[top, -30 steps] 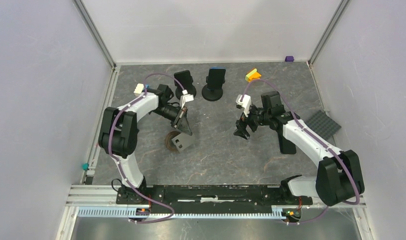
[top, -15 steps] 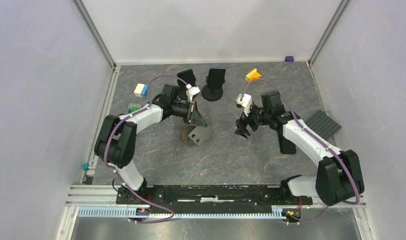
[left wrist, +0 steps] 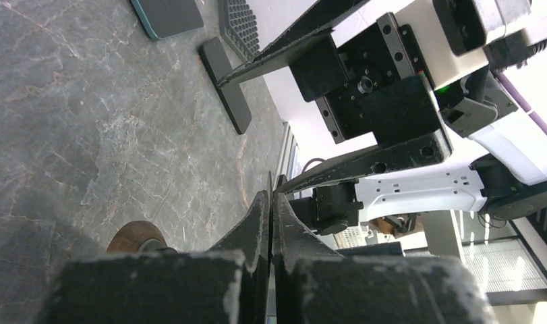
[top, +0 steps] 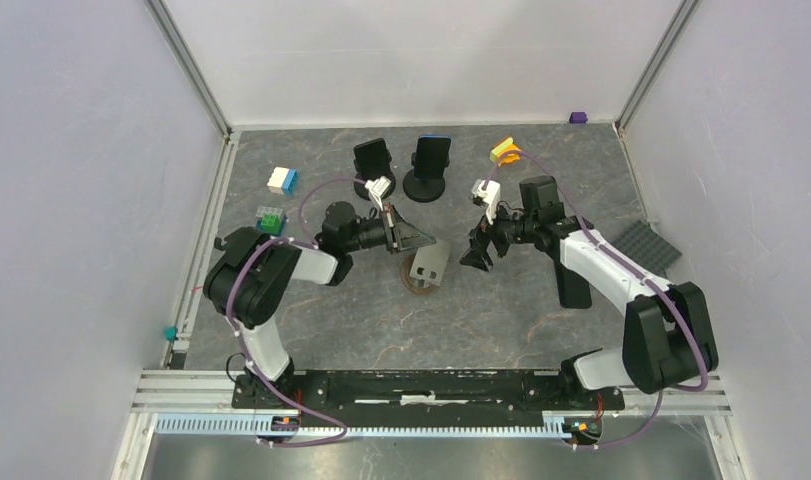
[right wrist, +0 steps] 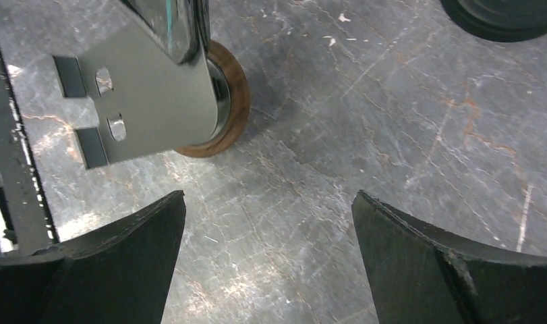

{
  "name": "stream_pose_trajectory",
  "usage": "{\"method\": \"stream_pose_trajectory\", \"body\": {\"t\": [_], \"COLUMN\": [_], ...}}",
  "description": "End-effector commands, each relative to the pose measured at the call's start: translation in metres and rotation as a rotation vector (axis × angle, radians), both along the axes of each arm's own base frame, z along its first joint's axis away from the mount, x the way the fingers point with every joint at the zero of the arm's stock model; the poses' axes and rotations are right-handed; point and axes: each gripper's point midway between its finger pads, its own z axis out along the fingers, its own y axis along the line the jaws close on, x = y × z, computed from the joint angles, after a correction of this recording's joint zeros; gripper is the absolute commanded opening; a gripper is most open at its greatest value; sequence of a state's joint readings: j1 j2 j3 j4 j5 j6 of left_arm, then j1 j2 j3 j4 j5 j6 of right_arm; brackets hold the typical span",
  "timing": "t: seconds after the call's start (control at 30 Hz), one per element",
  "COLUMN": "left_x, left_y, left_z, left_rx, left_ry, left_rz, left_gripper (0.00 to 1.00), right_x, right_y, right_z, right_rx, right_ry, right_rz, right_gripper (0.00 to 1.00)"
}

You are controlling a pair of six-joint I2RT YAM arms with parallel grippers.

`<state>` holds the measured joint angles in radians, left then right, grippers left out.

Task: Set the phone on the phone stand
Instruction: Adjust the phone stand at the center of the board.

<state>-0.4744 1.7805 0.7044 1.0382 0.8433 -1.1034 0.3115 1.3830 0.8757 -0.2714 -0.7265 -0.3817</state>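
The phone stand (top: 428, 266), a bent metal plate on a round wooden base, is at mid-table. My left gripper (top: 424, 243) is shut on the plate's thin edge, which shows between the fingers in the left wrist view (left wrist: 270, 197), with the wooden base (left wrist: 137, 236) below. My right gripper (top: 477, 255) is open just right of the stand and holds nothing. In the right wrist view the stand (right wrist: 149, 94) lies up and left of that gripper (right wrist: 268, 196). A dark phone (top: 575, 284) lies flat on the table under the right forearm, also visible from the left wrist (left wrist: 224, 84).
Two black stands (top: 372, 168) (top: 428, 168) with phones on them are at the back. A grey studded plate (top: 646, 248) lies at right. Toy bricks sit at back right (top: 504, 150) and at left (top: 281, 180) (top: 269, 217). A teal-edged flat slab (left wrist: 166, 13) lies beyond the phone.
My left gripper has swept to the right with the stand, from left of centre to mid-table. The right gripper has shifted slightly left and stayed open.
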Motion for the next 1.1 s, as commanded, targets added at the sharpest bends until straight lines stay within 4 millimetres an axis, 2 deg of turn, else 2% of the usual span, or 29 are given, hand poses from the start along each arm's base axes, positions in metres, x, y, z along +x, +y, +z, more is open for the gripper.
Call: {"method": "stream_pose_trajectory", "body": {"t": [0.0,0.2,0.4,0.5,0.53,0.8,1.07], "left_x": [-0.002,-0.003,0.002,0.003,0.004,0.013,0.018], "left_y": [-0.002,-0.006,-0.009,-0.010,-0.009,0.004,0.013], "left_z": [0.036,0.014,-0.014,-0.026,-0.029,-0.032,-0.045], "left_rx": [-0.168,-0.137,-0.089,-0.067,-0.063,0.026,0.186], "left_ry": [-0.114,-0.099,-0.041,-0.018,-0.015,-0.069,-0.193], "left_rz": [0.055,0.073,0.084,0.083,0.085,0.117,0.105], "left_gripper": [0.02,0.02,0.17,0.19,0.22,0.58,0.70], "right_x": [0.001,-0.007,-0.010,-0.011,-0.012,-0.020,-0.042], "right_y": [0.018,0.027,0.027,0.024,0.024,0.023,0.045], "right_z": [0.017,-0.005,-0.015,-0.019,-0.021,-0.028,-0.030], "right_rx": [0.115,0.167,0.162,0.148,0.143,0.081,0.023], "right_ry": [0.025,0.143,0.165,0.167,0.168,0.138,0.082], "right_rz": [0.054,0.088,0.088,0.075,0.074,0.089,0.161], "right_gripper": [0.97,0.97,0.98,0.97,0.97,0.98,0.98]}}
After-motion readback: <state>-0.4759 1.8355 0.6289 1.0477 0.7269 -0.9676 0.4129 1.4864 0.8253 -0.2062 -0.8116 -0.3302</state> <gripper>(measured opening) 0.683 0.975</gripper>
